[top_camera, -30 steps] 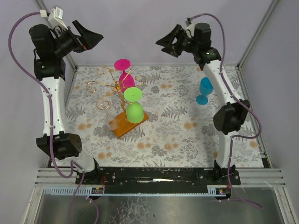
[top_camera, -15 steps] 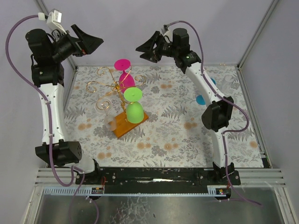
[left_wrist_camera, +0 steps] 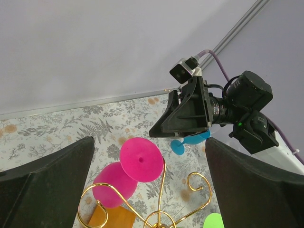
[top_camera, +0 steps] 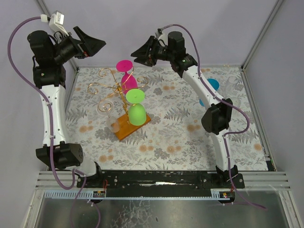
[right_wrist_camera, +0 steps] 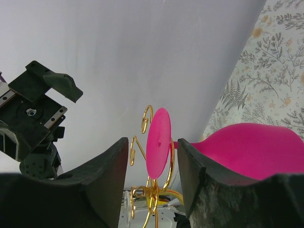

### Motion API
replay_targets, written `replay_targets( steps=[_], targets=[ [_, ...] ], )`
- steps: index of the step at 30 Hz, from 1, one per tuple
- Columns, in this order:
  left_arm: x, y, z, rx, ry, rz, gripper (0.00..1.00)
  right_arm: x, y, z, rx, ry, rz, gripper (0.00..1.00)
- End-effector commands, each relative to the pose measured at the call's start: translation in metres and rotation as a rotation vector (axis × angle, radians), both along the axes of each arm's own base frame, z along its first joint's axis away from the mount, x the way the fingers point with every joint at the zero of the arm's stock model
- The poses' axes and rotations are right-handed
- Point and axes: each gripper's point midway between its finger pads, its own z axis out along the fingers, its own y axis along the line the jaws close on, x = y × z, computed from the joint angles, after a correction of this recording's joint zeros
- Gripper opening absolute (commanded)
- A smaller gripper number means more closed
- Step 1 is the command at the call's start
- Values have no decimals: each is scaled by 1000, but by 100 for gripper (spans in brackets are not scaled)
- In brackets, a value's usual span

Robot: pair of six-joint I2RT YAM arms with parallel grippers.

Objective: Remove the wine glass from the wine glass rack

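top external — right arm [top_camera: 197, 83] stretched high toward pink wine glass [top_camera: 125, 65] — right end effector [top_camera: 135, 54] part-open, empty

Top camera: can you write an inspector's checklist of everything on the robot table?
Surface: flowery table cover, lying flat.
Job's things: gold wire rack on an orange wooden base; pink glass, green glass and what looks like a clear glass hang on it upside down.
Clutter: blue glass off the rack, partly behind the right arm.
Grippers: left gripper open, raised; right gripper open, near the pink glass's foot, not touching.
Cables: purple cables loop along both arms.
Surroundings: plain lilac walls.
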Motion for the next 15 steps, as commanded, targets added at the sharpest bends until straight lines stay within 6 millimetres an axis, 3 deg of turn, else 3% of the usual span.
replay_targets(
  steps=[1, 15],
  targets=[
    [-8, 0, 16, 18, -74, -11, 100, -14, 7, 30, 60, -70, 57, 51],
    [-6, -1, 15, 10, -72, -17, 100, -22, 16, 14, 36, -37, 97, 47]
  ],
)
